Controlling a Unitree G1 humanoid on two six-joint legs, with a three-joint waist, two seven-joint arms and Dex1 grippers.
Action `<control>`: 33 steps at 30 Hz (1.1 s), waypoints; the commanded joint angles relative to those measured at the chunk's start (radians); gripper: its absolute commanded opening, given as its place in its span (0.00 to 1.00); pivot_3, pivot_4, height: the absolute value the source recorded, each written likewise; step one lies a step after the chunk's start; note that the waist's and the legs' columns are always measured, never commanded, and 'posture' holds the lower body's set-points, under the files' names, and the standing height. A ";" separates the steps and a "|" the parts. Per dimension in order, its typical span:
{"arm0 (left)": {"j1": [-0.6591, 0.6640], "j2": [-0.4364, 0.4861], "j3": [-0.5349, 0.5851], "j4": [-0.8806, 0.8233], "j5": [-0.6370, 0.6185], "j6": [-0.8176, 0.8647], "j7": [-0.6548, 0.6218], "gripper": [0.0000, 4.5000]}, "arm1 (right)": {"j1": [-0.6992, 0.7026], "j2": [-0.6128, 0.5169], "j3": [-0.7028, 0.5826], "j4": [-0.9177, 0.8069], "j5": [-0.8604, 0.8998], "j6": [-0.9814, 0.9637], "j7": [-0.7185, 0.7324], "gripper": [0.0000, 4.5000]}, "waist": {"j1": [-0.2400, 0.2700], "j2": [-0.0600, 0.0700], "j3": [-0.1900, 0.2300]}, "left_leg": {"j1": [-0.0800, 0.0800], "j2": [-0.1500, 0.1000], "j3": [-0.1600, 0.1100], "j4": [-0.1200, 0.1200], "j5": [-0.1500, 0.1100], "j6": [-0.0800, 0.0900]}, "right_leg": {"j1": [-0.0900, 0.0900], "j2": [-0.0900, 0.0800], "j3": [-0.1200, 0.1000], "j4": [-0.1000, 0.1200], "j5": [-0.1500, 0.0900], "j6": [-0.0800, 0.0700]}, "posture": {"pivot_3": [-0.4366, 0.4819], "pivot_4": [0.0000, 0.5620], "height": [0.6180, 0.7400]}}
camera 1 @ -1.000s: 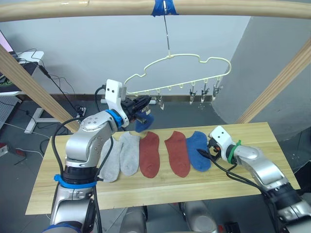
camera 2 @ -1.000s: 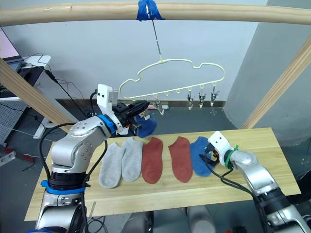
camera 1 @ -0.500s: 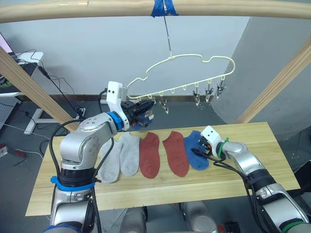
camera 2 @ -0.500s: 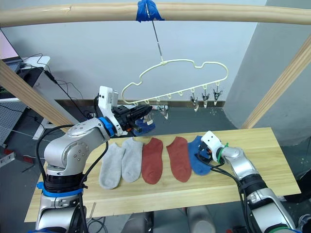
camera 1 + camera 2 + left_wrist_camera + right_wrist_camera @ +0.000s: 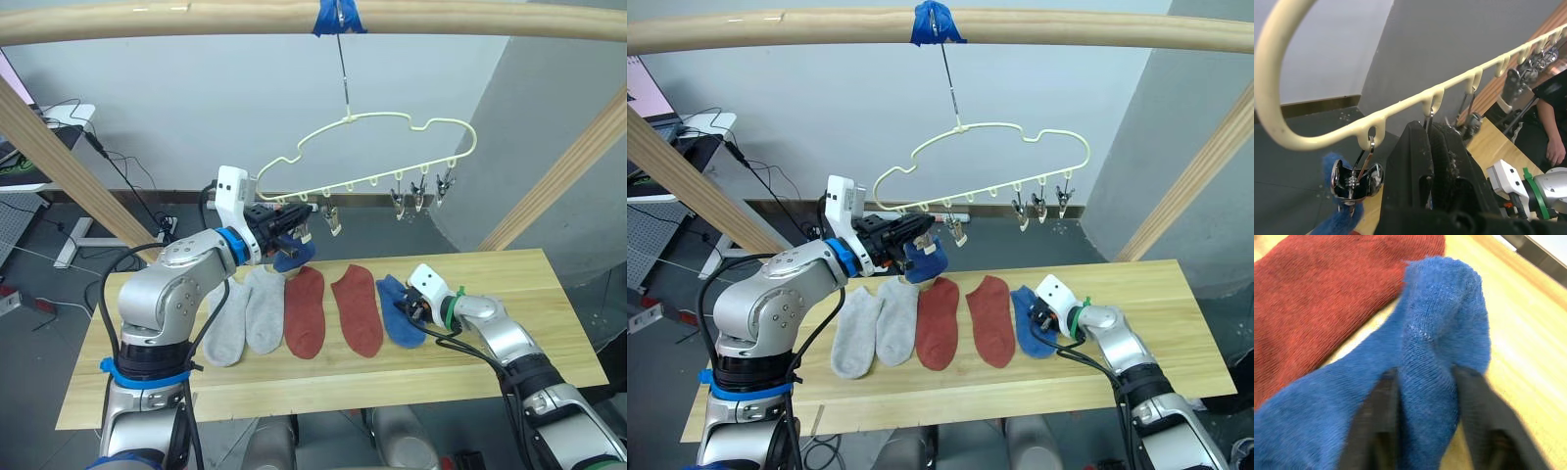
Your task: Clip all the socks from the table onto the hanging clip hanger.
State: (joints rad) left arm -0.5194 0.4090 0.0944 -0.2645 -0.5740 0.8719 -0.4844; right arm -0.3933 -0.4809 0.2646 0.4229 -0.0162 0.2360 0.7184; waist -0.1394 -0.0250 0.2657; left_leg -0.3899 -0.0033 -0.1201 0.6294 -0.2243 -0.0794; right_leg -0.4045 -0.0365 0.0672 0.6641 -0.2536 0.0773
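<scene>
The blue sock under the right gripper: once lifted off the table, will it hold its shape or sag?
The blue sock will probably sag: a ridge of its knit is already bunched between the right gripper's fingers. It looks thin, so likely light. The fuzzy surface should resist slipping.

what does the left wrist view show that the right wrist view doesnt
Left wrist view alone: the clip hanger, a metal clip with a blue sock hanging at it, and a person's hand.

Right wrist view alone: the right gripper's fingertips pinching a fold of the other blue sock, beside a rust red sock.

Both: the table.
</scene>
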 commanded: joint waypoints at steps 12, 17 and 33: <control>-0.068 -0.104 0.196 0.092 -0.251 0.279 0.124 0.00 | 0.137 -0.059 -0.084 -0.819 0.229 0.366 0.080 0.01 | -0.006 0.000 0.001 | 0.000 0.001 0.002 0.000 0.000 0.000 | -0.002 0.001 0.002 0.000 0.001 0.002 | 0.27 0.42 1.00; -0.109 -0.142 0.282 0.131 -0.359 0.393 0.208 0.00 | 0.068 0.016 -0.019 -0.887 0.222 0.465 0.012 0.01 | -0.002 0.000 0.001 | -0.001 0.001 0.002 0.001 0.000 0.000 | -0.002 0.001 0.002 -0.001 0.001 0.003 | 0.26 0.42 1.00; -0.112 -0.166 0.306 0.124 -0.462 0.423 0.316 0.00 | -0.035 0.069 0.053 -0.831 0.193 0.458 -0.028 0.01 | -0.001 0.000 0.001 | -0.004 0.000 0.002 0.000 0.000 0.000 | -0.004 0.001 0.002 -0.002 0.001 0.003 | 0.26 0.42 1.00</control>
State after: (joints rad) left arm -0.6388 0.2377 0.4033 -0.1376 -1.0238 1.2844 -0.1809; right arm -0.4127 -0.4160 0.3080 -0.3907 0.1782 0.7090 0.6936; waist -0.1401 -0.0247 0.2663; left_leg -0.3942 -0.0029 -0.1179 0.6295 -0.2245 -0.0794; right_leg -0.4087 -0.0360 0.0696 0.6618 -0.2522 0.0799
